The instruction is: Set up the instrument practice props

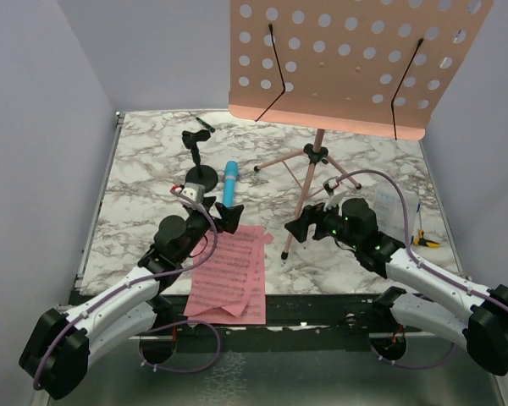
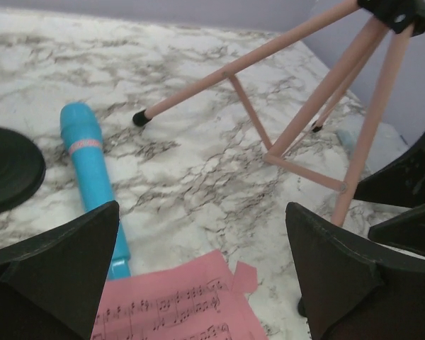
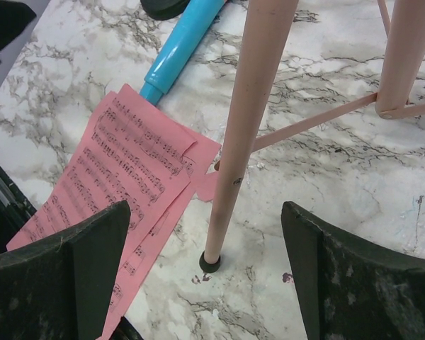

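Light-blue tube-shaped stick (image 1: 229, 184) lies flat on the marble table (image 1: 135, 169), its long axis running near-to-far. The thicker, pink-banded end points away from the arms; the narrow end meets the pink sheet-music pages (image 1: 231, 275). Left gripper (image 2: 202, 234) and right gripper (image 3: 205, 212) both gape, empty.

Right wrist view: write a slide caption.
Open right gripper frames a music stand leg beside pink sheet-music pages and a blue stick.
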Action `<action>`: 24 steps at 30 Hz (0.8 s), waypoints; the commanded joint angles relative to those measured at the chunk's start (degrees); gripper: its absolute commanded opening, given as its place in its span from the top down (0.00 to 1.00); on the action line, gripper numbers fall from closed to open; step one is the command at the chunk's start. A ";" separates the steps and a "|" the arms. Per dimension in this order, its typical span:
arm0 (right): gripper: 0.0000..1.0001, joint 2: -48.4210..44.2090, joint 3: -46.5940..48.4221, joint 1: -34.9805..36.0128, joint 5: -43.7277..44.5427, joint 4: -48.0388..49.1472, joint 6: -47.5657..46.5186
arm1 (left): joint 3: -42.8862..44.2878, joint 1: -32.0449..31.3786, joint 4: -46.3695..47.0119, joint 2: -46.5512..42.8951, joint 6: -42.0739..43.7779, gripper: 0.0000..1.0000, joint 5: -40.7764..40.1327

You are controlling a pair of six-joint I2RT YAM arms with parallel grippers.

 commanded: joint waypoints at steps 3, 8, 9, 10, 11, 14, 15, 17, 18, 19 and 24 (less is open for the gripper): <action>0.08 -0.06 -0.06 0.41 0.72 0.99 0.77 | 6.77 -0.06 -27.87 0.47 -8.27 0.01 -13.44; 0.08 1.07 0.02 0.41 0.88 0.72 0.77 | 11.70 -0.06 -35.59 7.18 -7.69 0.01 -14.43; 0.08 1.16 -0.01 0.43 0.85 0.49 0.69 | 12.82 -0.06 -37.66 8.50 -7.56 0.01 -15.10; 0.08 1.20 -0.04 0.41 0.81 0.26 0.74 | 13.75 -0.02 -39.12 9.94 -7.54 0.01 -15.89; 0.08 1.09 -0.16 0.43 0.84 0.13 0.81 | 14.81 0.02 -41.06 11.43 -7.72 0.01 -16.54; 0.08 0.67 -0.88 0.41 0.60 0.59 1.05 | 18.10 0.91 -45.23 17.18 -7.56 0.01 -15.97; 0.08 0.48 -1.18 0.41 0.43 0.99 1.23 | 19.06 1.43 -46.18 19.23 -7.24 0.01 -14.90; 0.08 0.33 -1.65 0.43 -0.28 1.68 1.45 | 20.31 2.20 -46.54 22.40 -7.04 0.01 -12.08; 0.08 0.44 -1.71 0.41 -0.54 1.88 1.39 | 20.54 2.48 -46.13 23.42 -7.12 0.01 -10.91; 0.08 0.46 -1.72 0.41 -0.76 1.99 1.39 | 20.50 2.75 -45.40 24.28 -6.99 0.01 -9.72; 0.08 1.11 -1.29 0.41 -0.97 1.90 1.03 | 20.26 5.33 -41.61 26.95 -6.80 0.01 -3.53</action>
